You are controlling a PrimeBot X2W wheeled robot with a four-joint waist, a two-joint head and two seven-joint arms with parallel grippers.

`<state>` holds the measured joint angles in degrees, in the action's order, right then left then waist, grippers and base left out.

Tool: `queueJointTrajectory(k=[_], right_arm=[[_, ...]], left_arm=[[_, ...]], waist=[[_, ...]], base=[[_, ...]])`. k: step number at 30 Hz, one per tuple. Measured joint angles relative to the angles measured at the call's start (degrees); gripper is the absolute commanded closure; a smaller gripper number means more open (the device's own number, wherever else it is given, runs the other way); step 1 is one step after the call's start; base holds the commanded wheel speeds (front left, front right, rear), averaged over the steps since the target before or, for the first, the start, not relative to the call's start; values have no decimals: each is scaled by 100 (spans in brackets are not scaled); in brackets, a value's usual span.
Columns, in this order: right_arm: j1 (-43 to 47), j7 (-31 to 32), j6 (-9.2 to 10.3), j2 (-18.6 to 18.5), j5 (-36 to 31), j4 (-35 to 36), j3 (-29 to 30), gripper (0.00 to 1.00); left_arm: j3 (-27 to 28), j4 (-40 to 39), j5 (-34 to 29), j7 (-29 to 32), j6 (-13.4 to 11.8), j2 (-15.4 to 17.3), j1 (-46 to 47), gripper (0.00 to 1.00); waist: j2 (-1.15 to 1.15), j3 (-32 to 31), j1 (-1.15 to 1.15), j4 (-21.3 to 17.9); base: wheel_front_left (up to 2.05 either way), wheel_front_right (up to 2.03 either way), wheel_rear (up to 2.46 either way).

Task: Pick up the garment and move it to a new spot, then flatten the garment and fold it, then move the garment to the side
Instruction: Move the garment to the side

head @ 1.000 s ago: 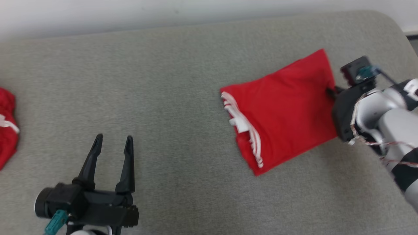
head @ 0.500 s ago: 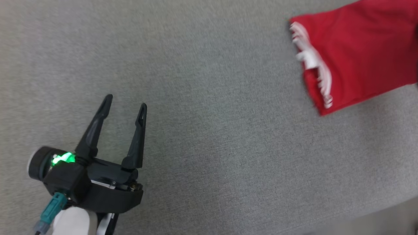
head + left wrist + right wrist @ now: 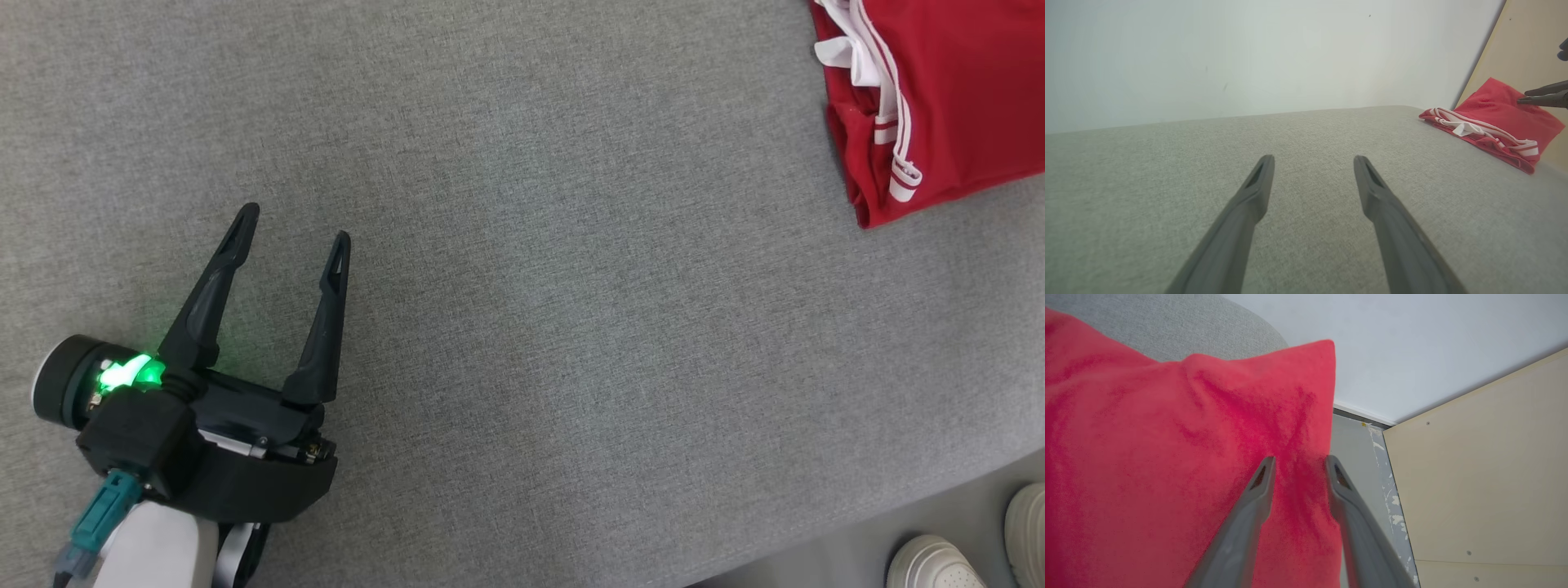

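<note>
Left hand (image 3: 295, 223) hovered released, well left of the folded red garment (image 3: 955, 90) lying on the grey cushion (image 3: 571, 327). Left wrist view: fingers (image 3: 1241, 220) spread, level; right hand (image 3: 1521, 97) at garment's far edge. Right wrist view: fingers parted astride a crease, nothing clamped. Looked like final side-placement; next: retreat without dragging cloth.

The folded red garment with white stripes (image 3: 955, 98) runs off the head view's top and right edges. In the right wrist view the left and bottom edges cut it. Below the garment, two white shoes (image 3: 931, 563) are cropped at the frame's corner. At the garment's far corner, the right gripper (image 3: 1522, 96) enters the left wrist view as fingertips alone. Whether they touch the cloth cannot be told.
</note>
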<state>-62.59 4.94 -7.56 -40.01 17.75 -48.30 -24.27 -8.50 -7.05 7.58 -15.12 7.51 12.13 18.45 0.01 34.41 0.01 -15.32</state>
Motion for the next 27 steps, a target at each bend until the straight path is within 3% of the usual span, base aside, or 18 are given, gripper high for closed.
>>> queueJointTrajectory(k=[6,12,19,27], right_arm=[[93,-33,0,270,-205,-320,189,0],[397,-519,0,597,-263,-375,321,0],[1080,-1412,0,1092,-24,225,181,0],[2352,-1918,0,1873,856,993,531,0]], left_arm=[[7,78,5,0,0,-51,16,0],[215,355,115,1,-56,-253,-267,0],[689,715,225,1,-238,-525,-849,0],[1190,1040,322,1,-349,-745,-1555,0]], waist=[[0,-142,-1,-6],[-1,-643,-2,61],[-2,-1355,-2,184],[-2,-2239,-3,370]], base=[[0,0,0],[0,0,0],[0,0,0],[0,0,0]])
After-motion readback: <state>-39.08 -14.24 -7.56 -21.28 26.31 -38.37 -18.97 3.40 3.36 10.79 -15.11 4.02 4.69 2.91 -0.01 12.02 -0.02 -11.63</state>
